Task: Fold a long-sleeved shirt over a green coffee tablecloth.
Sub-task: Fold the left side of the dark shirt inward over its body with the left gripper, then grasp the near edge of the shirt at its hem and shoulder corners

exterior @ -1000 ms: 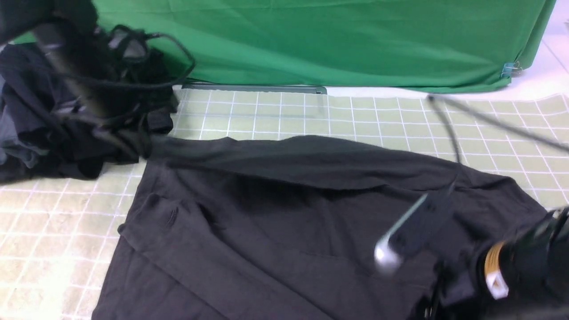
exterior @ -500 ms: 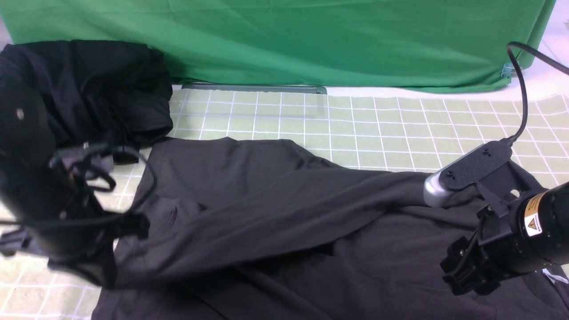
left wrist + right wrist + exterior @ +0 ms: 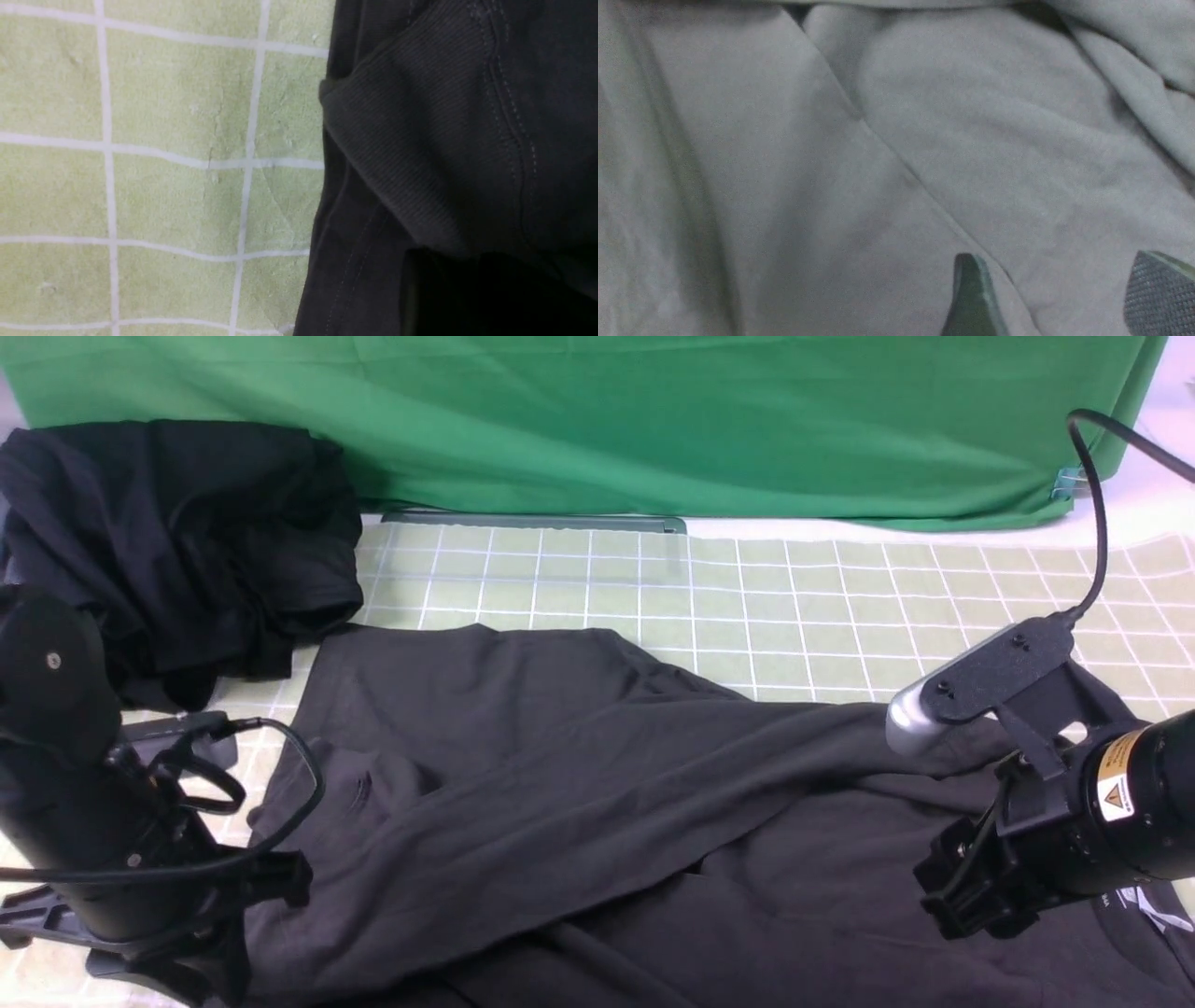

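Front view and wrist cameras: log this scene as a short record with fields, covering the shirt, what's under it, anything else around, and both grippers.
shirt: charcoal long-sleeved shirt, spread out, partly folded over itself
under it: pale green gridded tablecloth
other clothes: black heap at far left
backdrop: plain green cloth
left gripper: at shirt's near left edge, jaws hidden
right gripper: open over shirt's right side, empty

Bright, even light is washing the green coffee tablecloth [image 3: 794, 588] pale, glaring almost white left of the long-sleeved shirt [image 3: 560, 784], whose folds are casting only soft shadows. The right wrist view is rendering the shirt grainy and grey.
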Robot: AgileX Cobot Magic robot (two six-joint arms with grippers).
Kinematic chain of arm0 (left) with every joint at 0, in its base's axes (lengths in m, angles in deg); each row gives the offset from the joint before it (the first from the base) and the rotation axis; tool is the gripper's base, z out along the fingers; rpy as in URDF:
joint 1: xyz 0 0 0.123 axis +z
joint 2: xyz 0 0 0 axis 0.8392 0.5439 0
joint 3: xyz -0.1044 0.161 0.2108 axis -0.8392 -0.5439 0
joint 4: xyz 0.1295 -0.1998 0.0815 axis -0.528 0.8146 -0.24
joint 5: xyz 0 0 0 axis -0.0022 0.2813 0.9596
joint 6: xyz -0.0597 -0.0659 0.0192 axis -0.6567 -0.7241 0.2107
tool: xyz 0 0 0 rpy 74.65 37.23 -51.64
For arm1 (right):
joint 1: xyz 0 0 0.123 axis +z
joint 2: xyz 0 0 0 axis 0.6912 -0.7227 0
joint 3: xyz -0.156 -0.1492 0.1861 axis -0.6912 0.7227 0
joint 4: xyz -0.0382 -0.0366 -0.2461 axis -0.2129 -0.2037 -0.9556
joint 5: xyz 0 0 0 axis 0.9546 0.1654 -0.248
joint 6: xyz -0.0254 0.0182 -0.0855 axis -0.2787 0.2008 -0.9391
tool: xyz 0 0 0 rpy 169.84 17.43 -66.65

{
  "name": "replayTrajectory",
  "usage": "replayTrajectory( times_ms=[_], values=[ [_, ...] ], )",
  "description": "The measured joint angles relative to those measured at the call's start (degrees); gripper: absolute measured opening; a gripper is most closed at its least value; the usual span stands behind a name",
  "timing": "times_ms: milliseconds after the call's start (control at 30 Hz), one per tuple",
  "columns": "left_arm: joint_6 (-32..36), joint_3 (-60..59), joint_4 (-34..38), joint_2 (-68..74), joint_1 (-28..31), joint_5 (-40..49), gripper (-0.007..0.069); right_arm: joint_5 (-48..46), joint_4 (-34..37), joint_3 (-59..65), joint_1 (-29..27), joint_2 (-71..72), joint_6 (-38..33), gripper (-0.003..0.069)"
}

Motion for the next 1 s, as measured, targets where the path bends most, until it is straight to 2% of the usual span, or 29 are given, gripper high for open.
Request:
replayTrajectory(
  times_ms=[167,233,367,433,467,533,567,633,667,733,800,900,1000],
  values=[
    [1.3,0.0,-0.1,0.0,0.0,1.2,0.0390,0.4,0.0,0.0,-0.1,0.0,0.0,0.0415],
    [1.3,0.0,-0.1,-0.3,0.0,1.9,0.0421,0.6,0.0,-0.2,-0.1,-0.1,0.0,0.0415],
    [1.8,0.3,0.6,-1.4,0.0,1.8,0.0427,-0.7,0.0,-3.5,-0.5,-1.5,-0.5,0.0415],
    [4.1,0.7,2.1,-1.9,-0.4,0.7,0.0378,-1.3,0.2,-7.4,-1.8,-3.8,-1.8,0.0409],
    [5.2,0.8,2.7,-2.1,-2.0,-1.0,0.0289,-1.7,0.8,-12.3,-3.6,-7.1,-2.9,0.0378],
    [5.6,0.7,3.1,-2.1,-4.4,-4.0,0.0167,-3.0,4.1,-19.0,-5.4,-11.9,-6.4,0.0321],
    [5.6,0.7,3.1,-1.9,-5.0,-4.4,0.0138,-3.0,4.1,-19.8,-5.4,-12.5,-6.8,0.0321],
    [5.8,0.7,3.7,-0.2,-8.7,-9.5,0.0025,-7.4,12.1,-30.2,-6.3,-20.6,-15.7,0.0248],
    [5.8,0.7,3.7,0.0,-8.9,-9.8,0.0022,-7.7,12.7,-30.9,-6.3,-21.2,-17.0,0.0244],
    [5.1,0.7,4.2,2.8,-9.9,-13.0,0.0000,-11.2,19.0,-40.9,-6.3,-28.9,-23.0,0.0208],
    [4.6,0.7,4.2,4.7,-10.0,-14.1,-0.0006,-12.7,21.6,-46.1,-6.3,-34.1,-24.6,0.0176],
    [4.6,0.7,4.3,8.9,-10.1,-15.4,-0.0007,-15.7,24.8,-56.6,-6.3,-44.1,-26.0,0.0050],
    [4.6,0.8,4.5,11.6,-10.2,-15.7,-0.0007,-18.5,26.5,-63.6,-6.3,-51.6,-26.2,0.0010]
  ],
)
